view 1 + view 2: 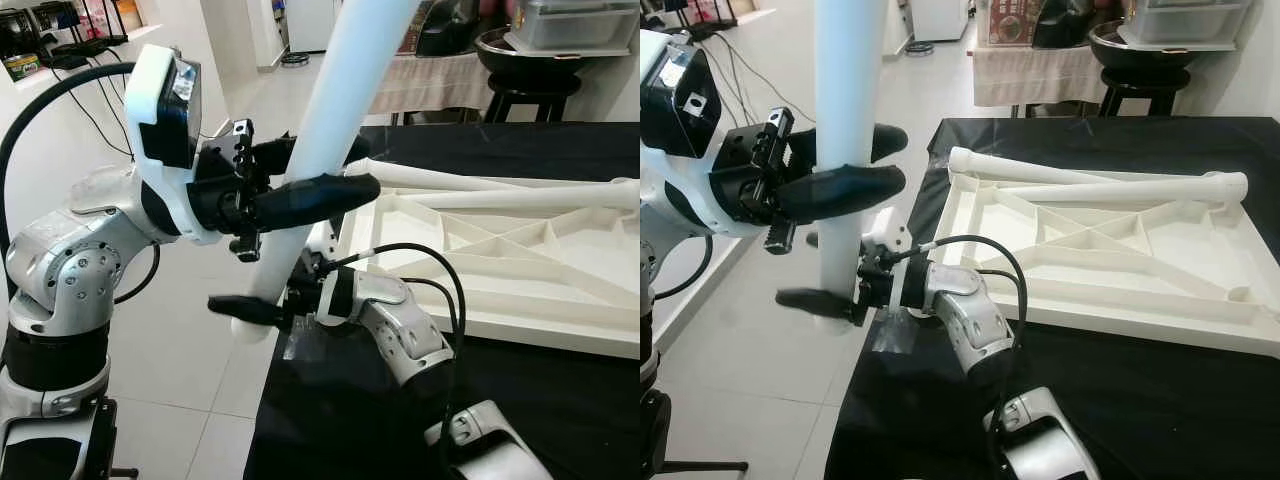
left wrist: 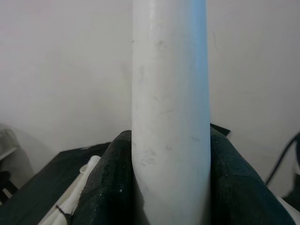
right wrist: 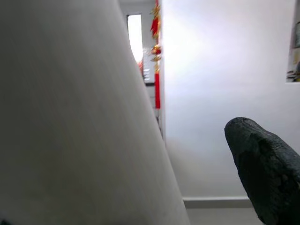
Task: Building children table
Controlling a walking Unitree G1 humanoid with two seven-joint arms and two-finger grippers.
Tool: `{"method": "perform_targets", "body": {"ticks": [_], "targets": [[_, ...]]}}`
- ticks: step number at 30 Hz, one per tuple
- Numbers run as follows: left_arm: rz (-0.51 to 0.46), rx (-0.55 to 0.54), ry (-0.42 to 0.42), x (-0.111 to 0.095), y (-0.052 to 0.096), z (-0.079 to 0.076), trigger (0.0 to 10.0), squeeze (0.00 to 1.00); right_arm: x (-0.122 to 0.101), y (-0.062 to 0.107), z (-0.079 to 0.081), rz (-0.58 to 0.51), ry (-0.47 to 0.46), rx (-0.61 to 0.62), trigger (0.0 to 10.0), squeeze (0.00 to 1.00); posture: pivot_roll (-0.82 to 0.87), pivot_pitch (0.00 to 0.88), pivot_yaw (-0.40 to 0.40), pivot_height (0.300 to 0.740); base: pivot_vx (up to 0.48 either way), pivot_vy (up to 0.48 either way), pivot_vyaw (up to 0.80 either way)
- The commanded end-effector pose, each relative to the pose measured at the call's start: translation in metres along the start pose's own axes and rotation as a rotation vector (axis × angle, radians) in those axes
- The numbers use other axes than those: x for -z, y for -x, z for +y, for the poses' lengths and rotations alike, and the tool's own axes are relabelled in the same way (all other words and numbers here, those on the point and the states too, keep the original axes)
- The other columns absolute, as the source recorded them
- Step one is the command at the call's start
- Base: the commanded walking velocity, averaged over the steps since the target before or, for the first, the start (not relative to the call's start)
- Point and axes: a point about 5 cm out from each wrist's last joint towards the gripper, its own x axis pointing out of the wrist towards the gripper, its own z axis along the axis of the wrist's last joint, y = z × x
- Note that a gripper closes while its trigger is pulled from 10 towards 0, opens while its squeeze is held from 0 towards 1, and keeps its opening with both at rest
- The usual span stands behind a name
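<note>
Left eye view: the left gripper (image 1: 310, 175) clamps a white leg (image 1: 330, 130) upright just off the black table's (image 1: 340, 420) near corner, while the right gripper (image 1: 262, 305) straddles its lower end, one finger visibly clear of it. Judged step: bringing the right gripper onto the leg's lower end; later the leg must tilt and seat in a corner socket. Open floor lies left; two loose legs (image 1: 1090, 185) crowd the far rim.

black-covered table (image 1: 1160, 420), upturned white tabletop frame (image 1: 1110, 250) lying on it, two white legs (image 1: 1090, 185) resting across the frame
</note>
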Motion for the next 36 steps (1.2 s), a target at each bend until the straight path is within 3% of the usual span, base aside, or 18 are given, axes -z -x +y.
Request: {"method": "perform_targets", "body": {"ticks": [1,8,10,12,21,28,29,36], "targets": [[-0.043,0.026,-0.012,-0.004,-0.006,-0.002,10.0,0.00,-0.004,-0.010,0.006,-0.028,0.021,-0.024,10.0,0.00,-0.08,0.037,0.075,0.740,0.000,0.000,0.00],[-0.105,-0.020,-0.030,-0.009,-0.006,0.002,10.0,0.00,0.009,-0.013,0.012,0.024,0.075,0.001,10.0,0.00,-0.08,0.039,0.076,0.740,0.000,0.000,0.00],[-0.190,-0.123,-0.033,-0.012,-0.002,0.011,10.0,0.00,0.015,-0.010,0.005,0.059,0.079,0.056,10.0,0.00,-0.08,0.038,0.076,0.740,0.000,0.000,0.00],[-0.222,-0.150,-0.015,-0.011,0.001,0.013,10.0,0.00,0.015,-0.008,0.004,0.060,0.076,0.063,10.0,0.00,-0.08,0.038,0.076,0.740,0.000,0.000,0.00],[-0.297,-0.180,0.090,-0.002,0.011,0.016,10.0,0.00,0.006,-0.005,0.000,0.014,0.080,0.062,10.0,0.00,-0.08,0.035,0.079,0.740,0.000,0.000,0.00],[-0.305,-0.190,0.107,0.001,0.013,0.015,10.0,0.00,0.001,-0.008,-0.003,-0.007,0.104,0.074,10.0,0.00,-0.08,0.034,0.081,0.740,0.000,0.000,0.00],[-0.308,-0.194,0.110,0.002,0.013,0.015,10.0,0.00,0.000,-0.008,-0.003,0.001,0.123,0.062,0.0,0.00,-0.08,0.035,0.081,0.740,0.000,0.000,0.00],[-0.310,-0.194,0.112,0.004,0.011,0.015,10.0,0.00,0.004,-0.006,0.001,0.068,0.176,-0.004,0.0,0.00,-0.08,0.035,0.080,0.740,0.000,0.000,0.00]]}}
